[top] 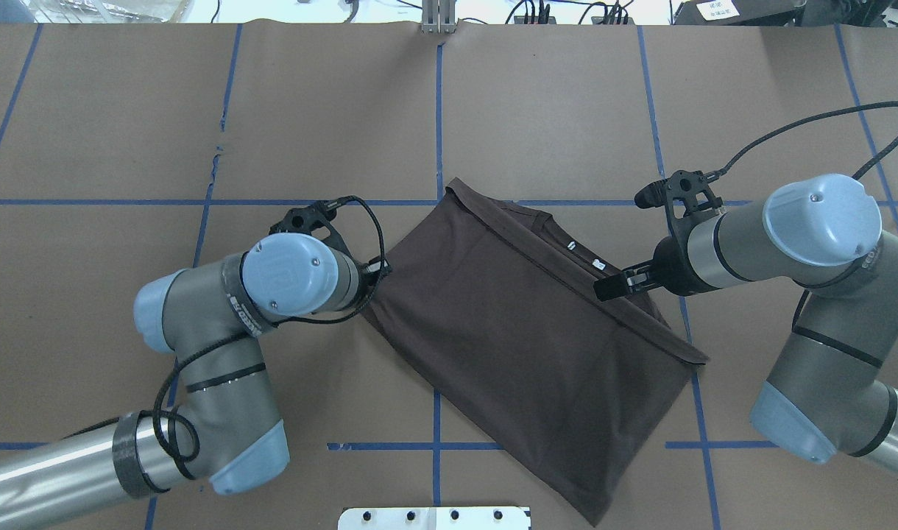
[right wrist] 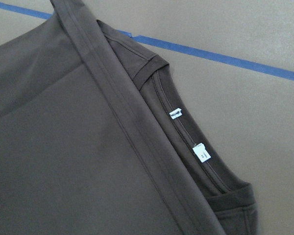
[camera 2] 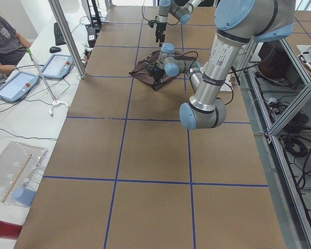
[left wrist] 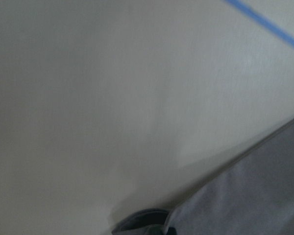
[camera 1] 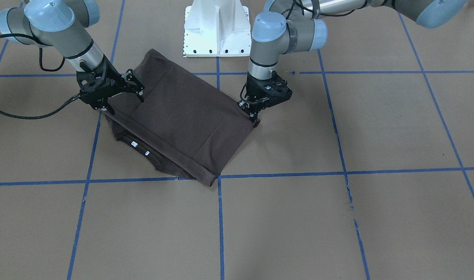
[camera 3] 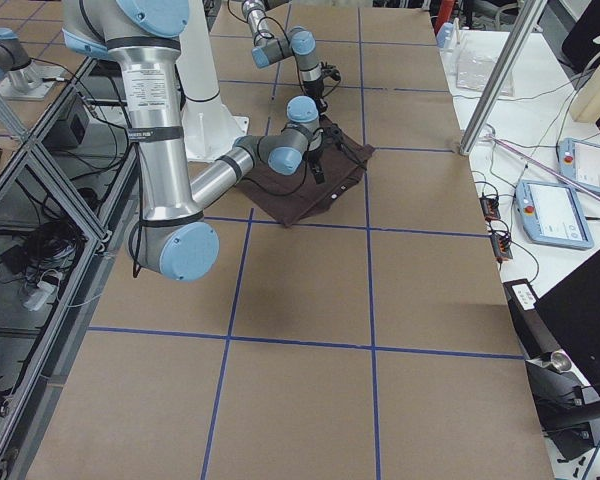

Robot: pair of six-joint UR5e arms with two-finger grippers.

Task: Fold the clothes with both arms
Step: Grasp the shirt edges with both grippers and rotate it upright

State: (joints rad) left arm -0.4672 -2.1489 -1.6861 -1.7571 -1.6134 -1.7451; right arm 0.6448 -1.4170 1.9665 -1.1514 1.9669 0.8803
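The dark brown T-shirt (top: 515,331) lies folded on the table, its hem laid across just short of the collar with the white neck tags (right wrist: 202,152). My right gripper (camera 1: 122,99) hovers just above the shirt's edge near the collar with its fingers spread and empty; it also shows in the overhead view (top: 618,283). My left gripper (camera 1: 255,116) points down at the shirt's opposite edge, low at the table. Its fingers are seen edge-on, and they are shut on the cloth. The shirt edge (left wrist: 255,191) shows blurred in the left wrist view.
The white pedestal base (camera 1: 216,29) stands just behind the shirt. The brown table has blue tape grid lines (camera 1: 220,217). A person (camera 2: 5,44) sits at a side bench with tablets, beyond the table's far edge.
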